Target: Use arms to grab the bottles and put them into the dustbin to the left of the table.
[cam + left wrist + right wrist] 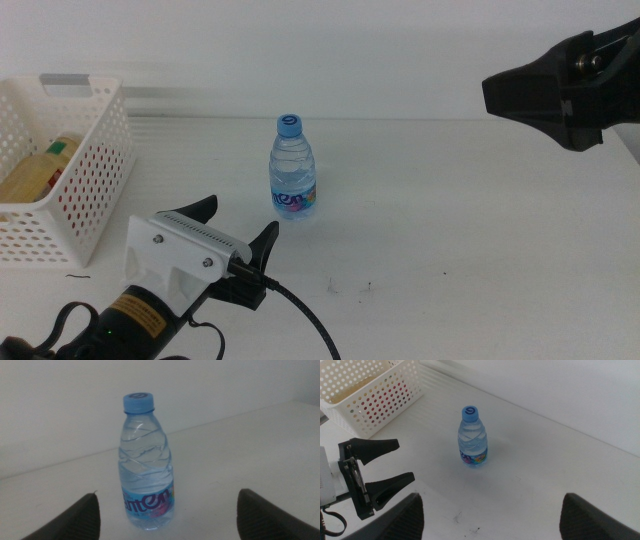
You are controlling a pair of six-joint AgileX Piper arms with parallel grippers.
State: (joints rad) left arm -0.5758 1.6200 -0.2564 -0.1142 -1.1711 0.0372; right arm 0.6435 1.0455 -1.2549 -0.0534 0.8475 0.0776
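Pointing my left gripper (238, 222) at the water bottle (293, 168), jaws spread wide and empty, bottle upright mid-table (450, 200) just ahead of them, dustbin (95, 175) at left holding yellow bottle (35, 172), my right gripper (490, 515) raised, agape, holding nothing

Upright water bottle (472, 436) near white dustbin (370, 397)

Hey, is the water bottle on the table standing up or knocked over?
Upright. The water bottle stands on its base on the table, blue cap on top, with the left gripper open just short of it.
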